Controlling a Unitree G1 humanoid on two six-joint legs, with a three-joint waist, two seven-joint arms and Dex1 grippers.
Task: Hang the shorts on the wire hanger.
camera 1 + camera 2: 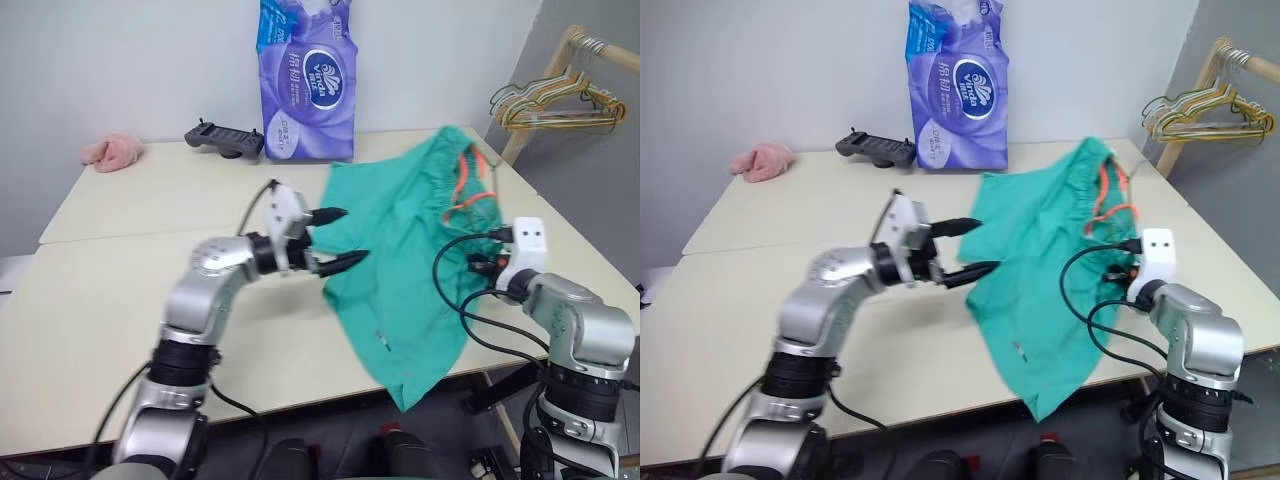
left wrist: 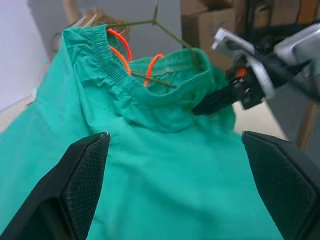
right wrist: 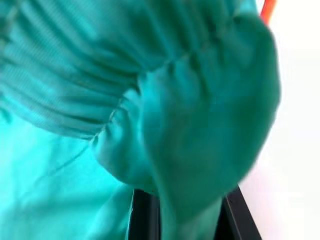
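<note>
The teal-green shorts (image 1: 400, 260) are lifted at the waistband, and their legs trail over the table's front edge. My right gripper (image 2: 216, 101) is shut on the gathered waistband at its right side, with fabric bunched between its black fingers (image 3: 144, 215). The thin olive wire hanger (image 2: 172, 34) rises above the waist opening. One of its wires crosses inside the waistband beside the orange drawstring (image 2: 120, 42). My left gripper (image 1: 350, 235) is open just left of the shorts, pointing at their side edge with nothing between its fingers.
A purple tissue pack (image 1: 308, 85) and a black controller (image 1: 225, 138) stand at the back of the beige table (image 1: 120, 300). A pink fluffy cloth (image 1: 112, 151) lies at the back left. A wooden rack with bunched hangers (image 1: 555, 100) stands right of the table.
</note>
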